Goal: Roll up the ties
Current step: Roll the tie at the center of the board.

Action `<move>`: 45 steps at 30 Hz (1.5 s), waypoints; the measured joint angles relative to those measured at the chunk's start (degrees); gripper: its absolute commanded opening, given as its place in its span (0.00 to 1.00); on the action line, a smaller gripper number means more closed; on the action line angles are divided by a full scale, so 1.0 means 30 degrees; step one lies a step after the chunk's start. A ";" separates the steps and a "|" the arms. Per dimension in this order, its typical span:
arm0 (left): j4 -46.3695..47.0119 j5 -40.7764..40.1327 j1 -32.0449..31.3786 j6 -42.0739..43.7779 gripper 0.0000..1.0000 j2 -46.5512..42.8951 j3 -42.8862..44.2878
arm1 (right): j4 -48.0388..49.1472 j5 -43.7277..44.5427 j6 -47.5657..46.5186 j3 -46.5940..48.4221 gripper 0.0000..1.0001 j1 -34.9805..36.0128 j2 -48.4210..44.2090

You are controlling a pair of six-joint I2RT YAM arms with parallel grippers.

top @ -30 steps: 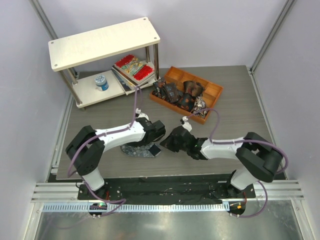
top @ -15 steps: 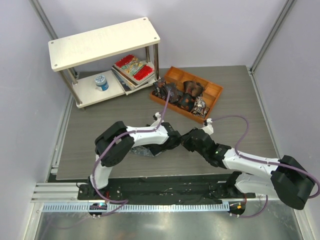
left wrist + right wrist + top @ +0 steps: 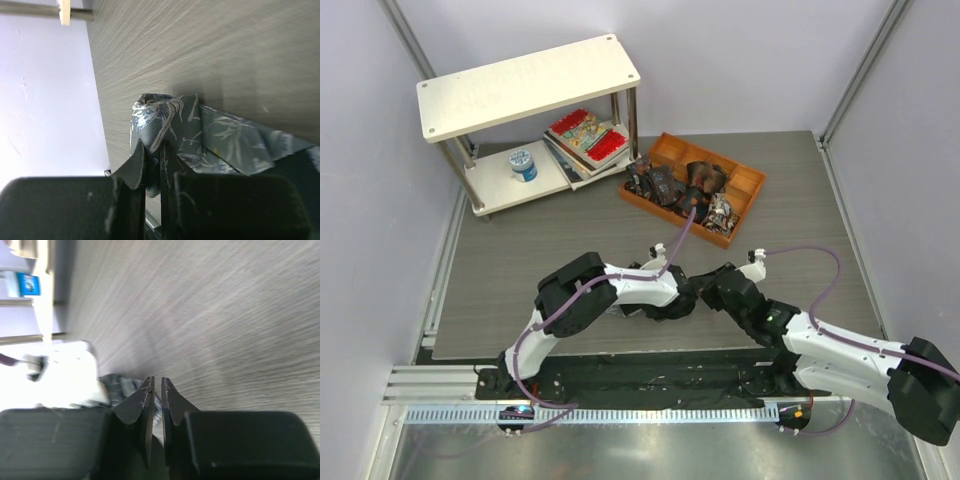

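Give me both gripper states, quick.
Left gripper: closed, pinching a fold of the grey-blue tie.
Right gripper: slightly open, nothing seen between its fingers.

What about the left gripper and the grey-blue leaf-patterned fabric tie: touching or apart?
Touching. The left wrist view shows the left gripper with its jaws pinched on a raised fold of the grey-blue leaf-patterned fabric tie.

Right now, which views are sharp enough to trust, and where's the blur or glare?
Top external: evenly lit, sharp, no glare on the table. Left wrist: grey-blue tie crisp, left pincer dark and soft, wall at upper left blown out. Right wrist: table grain streaked by blur, shelf at top left smeared, right pincer underexposed.
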 measured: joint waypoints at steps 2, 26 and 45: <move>0.0036 0.0080 -0.0415 0.0299 0.09 0.0168 0.0066 | 0.0226 0.0058 0.0175 0.0000 0.17 0.0000 -0.0197; 0.2929 0.6710 -0.0831 0.5719 0.75 -0.2688 -0.0663 | 0.0539 0.0255 0.0481 -0.0051 0.20 0.0000 -0.0729; 0.5144 0.8422 -0.0036 0.1880 0.53 -1.2539 -0.5275 | 0.1093 -0.3803 -0.5625 0.7563 0.50 -0.0430 0.8291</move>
